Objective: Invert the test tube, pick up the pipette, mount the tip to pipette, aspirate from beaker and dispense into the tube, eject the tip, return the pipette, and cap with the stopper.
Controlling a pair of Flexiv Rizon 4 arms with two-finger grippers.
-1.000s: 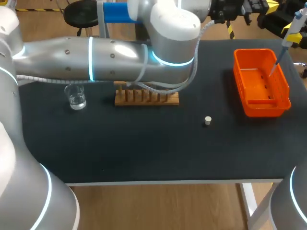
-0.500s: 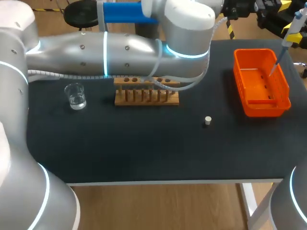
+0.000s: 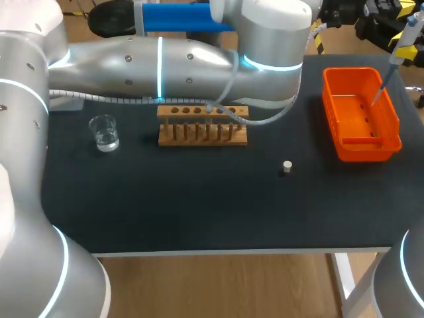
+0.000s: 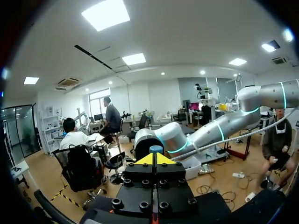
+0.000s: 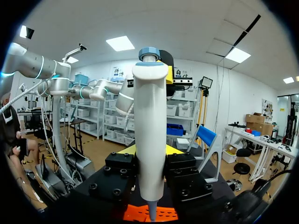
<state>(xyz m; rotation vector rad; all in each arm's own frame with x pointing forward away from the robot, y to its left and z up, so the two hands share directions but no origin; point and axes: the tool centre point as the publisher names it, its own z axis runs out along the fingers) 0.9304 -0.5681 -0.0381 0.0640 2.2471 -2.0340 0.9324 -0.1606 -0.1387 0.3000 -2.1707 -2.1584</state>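
Observation:
My right gripper (image 5: 150, 154) is shut on the white pipette (image 5: 150, 140), which stands upright between its fingers with the blue-grey button on top. In the head view the pipette (image 3: 402, 41) hangs at the far right corner, its thin lower end over the orange tray (image 3: 341, 142). My left gripper (image 4: 154, 160) is shut, yellow tips together, raised and facing out into the room. Its arm (image 3: 172, 63) stretches across the back of the table. The wooden rack (image 3: 202, 134), the glass beaker (image 3: 105, 132) and the small white stopper (image 3: 287, 167) stand on the black table. I cannot make out a tube.
The orange tray sits at the right rear, under the pipette (image 5: 150, 214). A grey cable from the left arm loops down over the rack's right end (image 3: 255, 120). Dark tabletop (image 3: 199, 199) lies between the rack and the front edge.
My left arm has swung back and to the right, uncovering the rack's top row of holes. The right arm and pipette have stayed put.

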